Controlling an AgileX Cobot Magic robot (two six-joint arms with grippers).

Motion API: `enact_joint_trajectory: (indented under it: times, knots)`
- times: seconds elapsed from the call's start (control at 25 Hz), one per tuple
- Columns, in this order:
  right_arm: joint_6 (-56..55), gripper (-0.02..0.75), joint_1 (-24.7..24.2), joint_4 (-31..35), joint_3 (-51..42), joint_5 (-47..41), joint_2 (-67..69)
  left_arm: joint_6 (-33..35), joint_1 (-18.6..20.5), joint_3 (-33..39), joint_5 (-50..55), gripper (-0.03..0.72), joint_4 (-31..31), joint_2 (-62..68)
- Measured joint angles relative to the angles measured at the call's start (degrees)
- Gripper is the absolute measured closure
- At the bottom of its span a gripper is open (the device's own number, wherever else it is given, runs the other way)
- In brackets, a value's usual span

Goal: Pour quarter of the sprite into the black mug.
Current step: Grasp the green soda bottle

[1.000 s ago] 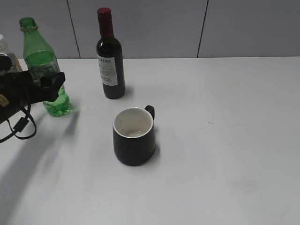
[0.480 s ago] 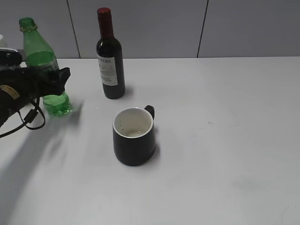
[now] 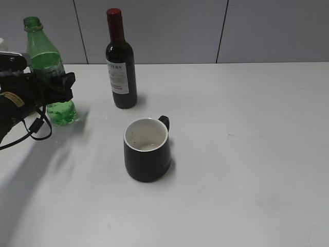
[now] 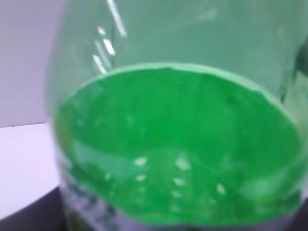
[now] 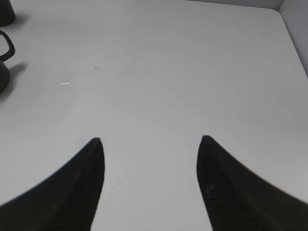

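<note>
The sprite [image 3: 43,54], a clear-green bottle about half full, stands at the far left of the white table. My left gripper [image 3: 54,87] is closing round its label band; the black fingers hide the label. In the left wrist view the sprite [image 4: 173,125] fills the frame and the dark fingers show blurred at the bottom corners. The black mug [image 3: 147,152] with a white inside stands upright near the middle, handle to the back right, well right of the sprite. My right gripper [image 5: 149,142] is open and empty above bare table; it does not show in the exterior view.
A dark wine bottle [image 3: 121,72] with a red cap stands behind the mug, between it and the sprite. The mug's handle [image 5: 5,48] and the wine bottle's base [image 5: 5,12] show at the left edge of the right wrist view. A grey wall runs behind the table.
My left gripper has moved a little on the level and begun to close round the sprite's label band. The sprite has shifted a little; its base sits slightly higher in the view. The mug and wine bottle have not moved.
</note>
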State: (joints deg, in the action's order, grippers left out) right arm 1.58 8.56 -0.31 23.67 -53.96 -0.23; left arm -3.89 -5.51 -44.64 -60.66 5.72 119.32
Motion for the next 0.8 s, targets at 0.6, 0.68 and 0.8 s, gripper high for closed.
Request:
enact_joint_trajectory:
  times: [0.6, 0.68, 0.8]
  knots:
    - [0.0, 0.274, 0.0, 0.0, 0.0, 0.0, 0.0, 0.0, 0.0, 0.55, -0.46, 0.204, 0.0, -0.29]
    - [0.0, 0.274, 0.0, 0.0, 0.0, 0.0, 0.0, 0.0, 0.0, 2.06, -0.65, 0.204, -0.16, -1.27]
    - [0.0, 0.274, 0.0, 0.0, 0.0, 0.0, 0.0, 0.0, 0.0, 5.42, -0.72, 0.204, -0.68, -4.22]
